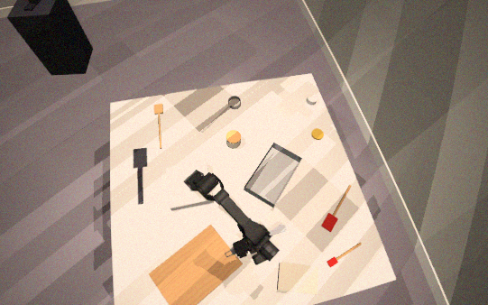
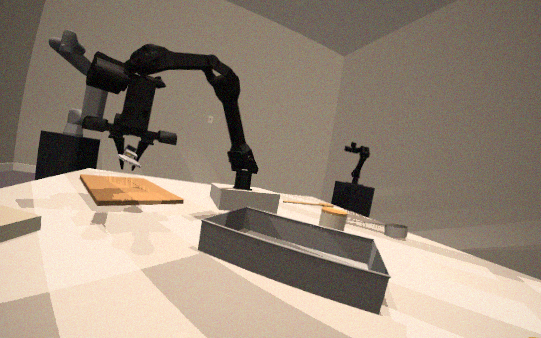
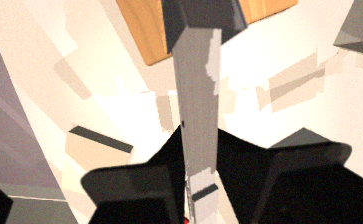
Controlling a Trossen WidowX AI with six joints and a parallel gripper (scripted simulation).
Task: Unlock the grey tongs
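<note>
The gripper (image 2: 127,166) (image 3: 200,135) is shut on the grey tongs (image 1: 233,253) (image 2: 134,150) (image 3: 199,100) and holds them in the air. In the exterior view the tongs show nearly end-on between the fingers. In the wrist view their flat grey length runs up to a dark block at the top; whether the arms are locked or spread cannot be told. The wooden board (image 1: 185,275) (image 2: 130,195) (image 3: 149,45) lies below the gripper, which hangs above and near its right edge in the top view. The roasting tin (image 1: 259,198) (image 2: 290,265) stands apart, without the tongs.
A cream block (image 1: 293,277) (image 2: 5,230) (image 3: 97,155) lies near the board. Two red-headed tools (image 1: 329,222) (image 1: 332,262) lie at the right. A jar (image 1: 234,139) (image 2: 333,220), a black spatula (image 1: 140,158) and a strainer (image 1: 234,102) lie farther off.
</note>
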